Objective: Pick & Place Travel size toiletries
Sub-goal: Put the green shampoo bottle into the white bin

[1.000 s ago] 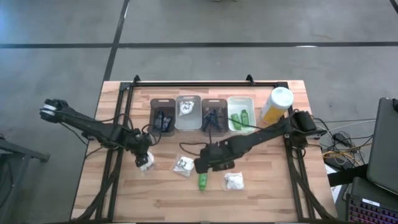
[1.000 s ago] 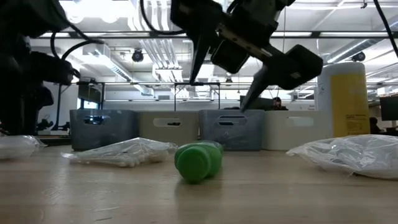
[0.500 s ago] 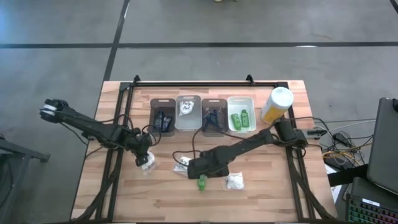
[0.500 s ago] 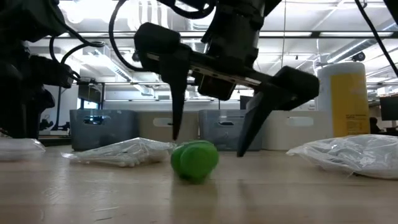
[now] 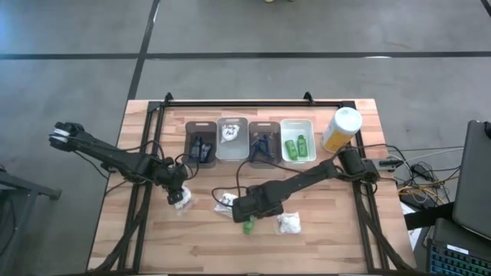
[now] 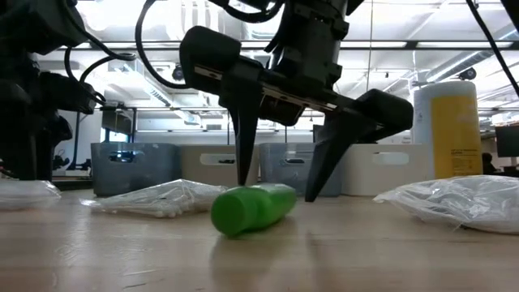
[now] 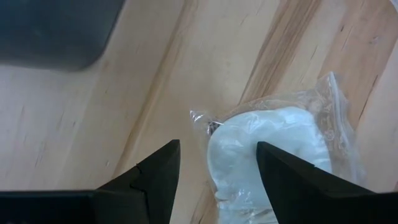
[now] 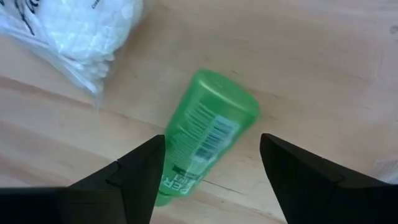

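Note:
A small green bottle (image 5: 249, 225) lies on its side on the wood, slanting in the low view (image 6: 251, 208). My right gripper (image 5: 249, 213) is open and low over it, one finger on each side (image 8: 213, 140). My left gripper (image 5: 178, 195) is open just above a white fluffy packet (image 7: 273, 149) at the table's left. Two more clear-wrapped packets lie flat, one (image 5: 225, 203) left of the bottle and one (image 5: 288, 223) right of it. Green bottles (image 5: 295, 144), a packet and dark items lie in the bins. My right gripper stands astride the green bottle from above, its fingers across the body. One finger (image 8: 140, 177) is close against the bottle's cap end (image 8: 166, 186); I cannot tell whether it touches. The bottle rests on the table.
Four bins (image 5: 232, 138) stand in a row toward the far edge, with a tall yellow bottle (image 5: 341, 129) to their right. Cables and black frame rails run along both table sides. Bare wood lies along the near edge.
My right gripper has moved toward the near edge and down, from beyond the green bottle until its fingers stand on either side of it. The bottle has turned on the table: in the low view it showed end-on, and now it lies slanted.

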You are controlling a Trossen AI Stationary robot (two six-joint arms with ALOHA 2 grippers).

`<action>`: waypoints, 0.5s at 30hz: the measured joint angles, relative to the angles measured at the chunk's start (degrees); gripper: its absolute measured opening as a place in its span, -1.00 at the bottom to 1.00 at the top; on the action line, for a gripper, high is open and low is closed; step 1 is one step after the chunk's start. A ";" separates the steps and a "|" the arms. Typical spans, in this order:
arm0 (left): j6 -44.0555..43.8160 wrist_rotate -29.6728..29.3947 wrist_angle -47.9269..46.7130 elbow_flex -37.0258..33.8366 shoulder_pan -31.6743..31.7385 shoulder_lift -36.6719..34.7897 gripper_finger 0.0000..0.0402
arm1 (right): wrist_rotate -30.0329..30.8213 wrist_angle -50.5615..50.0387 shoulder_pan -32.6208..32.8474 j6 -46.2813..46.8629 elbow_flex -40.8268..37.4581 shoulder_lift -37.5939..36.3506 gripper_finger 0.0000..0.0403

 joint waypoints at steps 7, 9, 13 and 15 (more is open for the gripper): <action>0.00 0.00 0.00 0.00 0.00 0.00 0.07 | -0.19 0.99 0.02 2.73 -0.04 0.93 0.36; -0.02 0.00 -0.02 0.00 0.00 0.00 0.07 | -0.93 2.46 0.02 4.91 -0.05 1.87 0.42; -0.02 0.00 -0.31 0.00 0.00 0.00 0.07 | -3.30 6.06 0.33 7.97 0.40 3.29 0.52; -0.03 0.00 -0.39 -0.01 0.00 -0.06 0.07 | -2.81 5.58 0.62 8.30 1.06 3.59 0.56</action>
